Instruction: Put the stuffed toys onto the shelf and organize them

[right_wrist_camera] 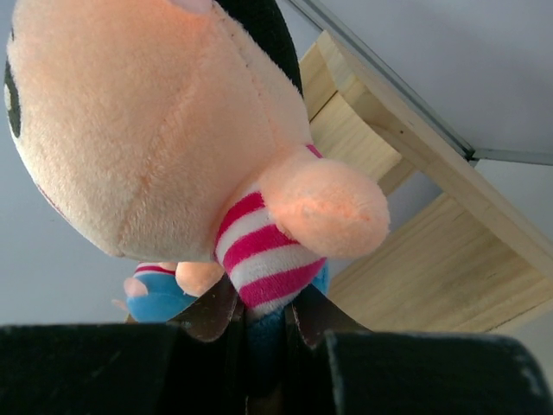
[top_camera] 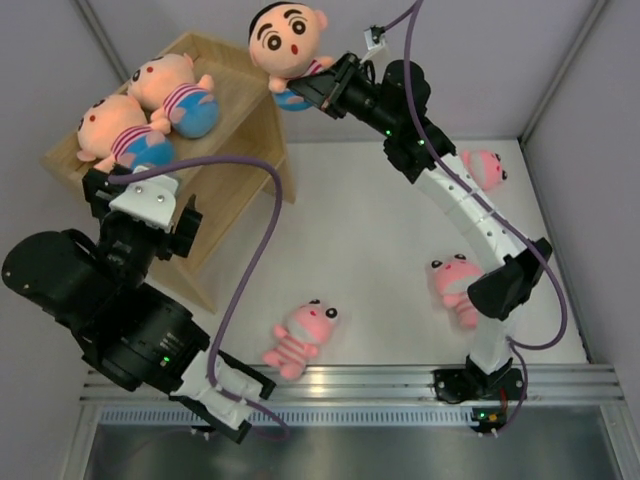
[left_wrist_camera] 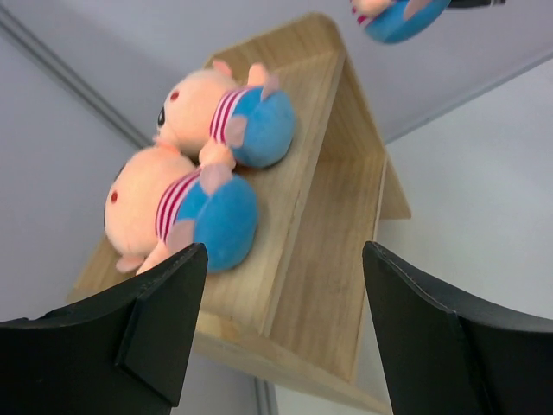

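Observation:
The light wooden shelf [top_camera: 240, 130] stands at the far left. Two boy dolls lie on its top board, one at the back [top_camera: 175, 90] and one nearer [top_camera: 120, 135]; both show in the left wrist view [left_wrist_camera: 229, 117] [left_wrist_camera: 177, 207]. My right gripper [top_camera: 305, 92] is shut on a third boy doll [top_camera: 288, 40] and holds it in the air by the shelf's right end; its striped body [right_wrist_camera: 268, 259] sits between the jaws. My left gripper [top_camera: 145, 205] is open and empty, just in front of the shelf [left_wrist_camera: 320, 259]. Three pink animals lie on the table: [top_camera: 305, 335], [top_camera: 455, 285], [top_camera: 485, 168].
White walls close in the table on the left, back and right. A metal rail [top_camera: 340, 385] runs along the near edge by the arm bases. Purple cables loop over both arms.

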`<state>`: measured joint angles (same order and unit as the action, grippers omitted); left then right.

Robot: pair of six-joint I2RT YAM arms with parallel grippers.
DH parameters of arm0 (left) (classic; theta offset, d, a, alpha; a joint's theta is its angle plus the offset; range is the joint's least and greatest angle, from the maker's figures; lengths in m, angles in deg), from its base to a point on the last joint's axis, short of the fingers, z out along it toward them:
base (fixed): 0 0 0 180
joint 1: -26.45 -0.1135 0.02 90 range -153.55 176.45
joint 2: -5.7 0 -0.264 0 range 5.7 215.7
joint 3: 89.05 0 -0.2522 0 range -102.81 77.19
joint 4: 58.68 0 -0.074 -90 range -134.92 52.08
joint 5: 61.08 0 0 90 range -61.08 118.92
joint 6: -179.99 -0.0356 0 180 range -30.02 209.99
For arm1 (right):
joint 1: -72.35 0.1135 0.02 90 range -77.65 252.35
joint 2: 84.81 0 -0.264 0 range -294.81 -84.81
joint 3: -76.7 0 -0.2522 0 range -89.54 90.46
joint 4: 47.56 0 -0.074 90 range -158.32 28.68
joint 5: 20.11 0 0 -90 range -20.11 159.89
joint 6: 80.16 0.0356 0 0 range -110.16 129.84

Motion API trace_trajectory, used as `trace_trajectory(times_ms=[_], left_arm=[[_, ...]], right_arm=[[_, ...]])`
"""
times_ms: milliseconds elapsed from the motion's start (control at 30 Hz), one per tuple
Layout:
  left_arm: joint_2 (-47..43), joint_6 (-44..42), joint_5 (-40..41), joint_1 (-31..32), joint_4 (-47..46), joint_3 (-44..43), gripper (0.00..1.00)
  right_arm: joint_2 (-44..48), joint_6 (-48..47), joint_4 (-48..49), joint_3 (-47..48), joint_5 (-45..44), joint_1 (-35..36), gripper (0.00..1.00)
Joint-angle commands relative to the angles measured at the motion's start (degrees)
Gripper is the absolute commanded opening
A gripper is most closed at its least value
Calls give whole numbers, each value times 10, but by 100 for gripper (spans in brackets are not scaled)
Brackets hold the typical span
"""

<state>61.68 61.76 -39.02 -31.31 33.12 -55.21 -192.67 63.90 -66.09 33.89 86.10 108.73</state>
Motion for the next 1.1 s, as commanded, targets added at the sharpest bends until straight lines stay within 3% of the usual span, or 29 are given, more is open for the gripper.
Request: trace_trajectory(times_ms=[0,100,267,533,833,1067], left_arm=[[105,90,-184,-59,58,-59,75],[133,113,-167,-67,61,-74,73],[129,79,-125,-67,60,-15,76],[177,100,-112,-67,60,-37,74],[190,54,-98,-67,63,35,74],[248,70,-72,-66,63,-19,74]], right_arm=[[68,-10,15,-23,-34,12,0],[88,-21,15,-46,-43,12,0],[90,-34,13,-59,-57,14,0],[103,-64,7,-94,-75,16,0],[147,-171,-2,-135,-174,42,0],[164,-224,-1,-132,-249,68,0]])
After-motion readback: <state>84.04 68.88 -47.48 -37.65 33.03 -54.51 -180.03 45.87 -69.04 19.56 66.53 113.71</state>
